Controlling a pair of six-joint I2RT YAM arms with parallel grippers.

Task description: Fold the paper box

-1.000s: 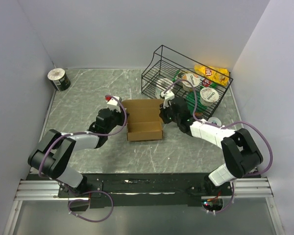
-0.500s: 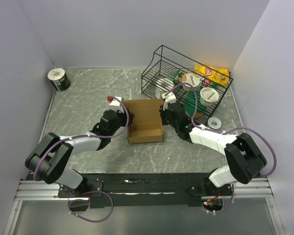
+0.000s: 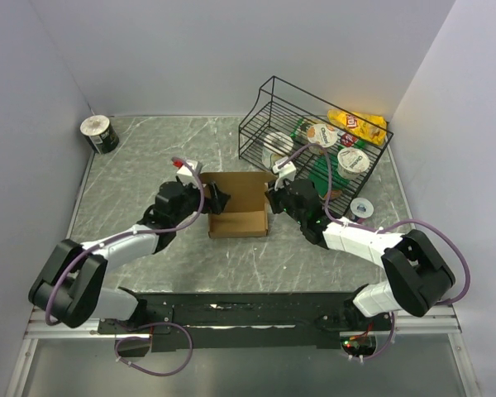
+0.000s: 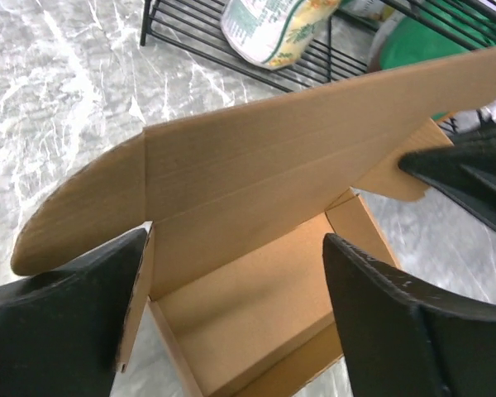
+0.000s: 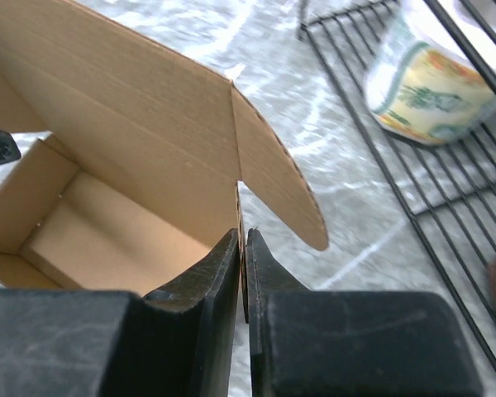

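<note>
Top external view: the paper box (image 3: 238,213) has walls up, lid not shut yet. The left gripper (image 3: 217,200) is open wide; the right gripper (image 3: 271,198) pinches a side wall.

Brown paper box (image 3: 238,208) — open shallow tray, lid flap upright — mid-table.

Paper box (image 3: 240,207) at frame centre, between left gripper (image 3: 217,201) and right gripper (image 3: 270,196); wire basket (image 3: 256,132) upper right; can (image 3: 99,134) upper left.
</note>
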